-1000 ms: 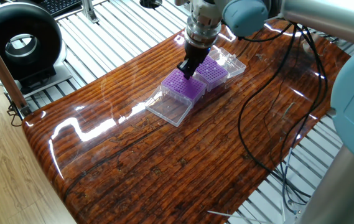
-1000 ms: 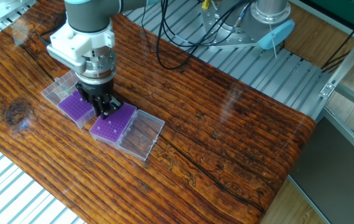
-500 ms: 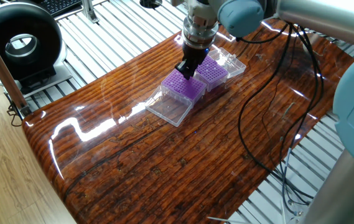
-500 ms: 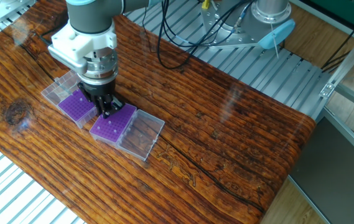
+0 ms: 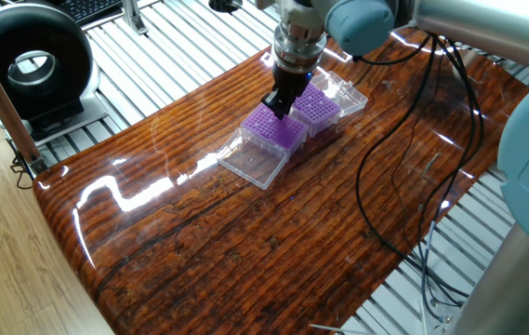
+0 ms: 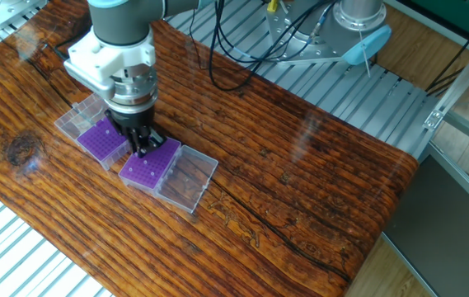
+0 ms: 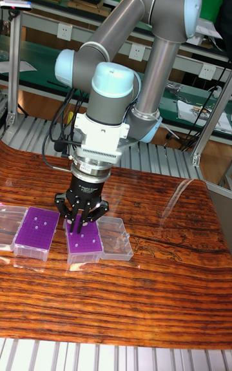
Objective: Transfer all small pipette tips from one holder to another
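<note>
A: Two fingers of the gripper (image 7: 80,221) point straight down, nearly together, over the near purple rack (image 7: 84,239). Gripping a tip? Can't tell, too tiny.

B: Why vertical?

A: Prob. so a tip enters a hole squarely. Racks sit side by side w/ lids open, short hop.

B: Small pipette tips (image 7: 38,223)?

A: Pale dots in both racks, clearest in tall view; other views show the far rack (image 6: 102,141) beside the gripper.

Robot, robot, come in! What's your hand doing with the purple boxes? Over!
Hand low over one purple rack, open or shut unclear. Tips just pale specks in both racks. Nothing in the way.
</note>
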`<state>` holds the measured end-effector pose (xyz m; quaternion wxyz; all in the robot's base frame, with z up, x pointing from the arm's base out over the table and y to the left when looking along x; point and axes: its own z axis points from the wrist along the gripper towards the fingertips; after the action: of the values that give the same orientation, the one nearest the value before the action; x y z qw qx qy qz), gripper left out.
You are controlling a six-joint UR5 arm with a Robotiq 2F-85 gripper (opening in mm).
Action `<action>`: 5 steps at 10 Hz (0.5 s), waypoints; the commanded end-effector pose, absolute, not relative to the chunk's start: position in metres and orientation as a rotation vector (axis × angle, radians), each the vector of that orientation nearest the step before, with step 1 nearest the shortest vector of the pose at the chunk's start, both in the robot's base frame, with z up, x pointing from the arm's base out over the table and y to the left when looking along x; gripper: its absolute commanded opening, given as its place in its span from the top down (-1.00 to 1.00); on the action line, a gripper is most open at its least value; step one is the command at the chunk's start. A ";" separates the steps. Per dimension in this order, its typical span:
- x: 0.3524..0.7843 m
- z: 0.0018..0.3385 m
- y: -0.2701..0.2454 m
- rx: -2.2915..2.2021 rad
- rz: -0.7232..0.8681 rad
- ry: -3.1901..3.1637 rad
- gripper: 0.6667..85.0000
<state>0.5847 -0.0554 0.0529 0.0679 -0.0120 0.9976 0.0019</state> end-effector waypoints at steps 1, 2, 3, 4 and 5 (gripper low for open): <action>0.591 0.054 -0.053 0.056 0.095 3.009 0.55; 0.595 0.054 -0.055 0.066 0.098 3.003 0.55; 0.596 0.054 -0.057 0.061 0.095 3.003 0.55; 0.596 0.054 -0.057 0.072 0.094 3.003 0.55; 0.596 0.054 -0.057 0.100 0.096 3.002 0.55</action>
<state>0.5925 -0.0573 0.0525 0.0664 0.0154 0.9974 0.0219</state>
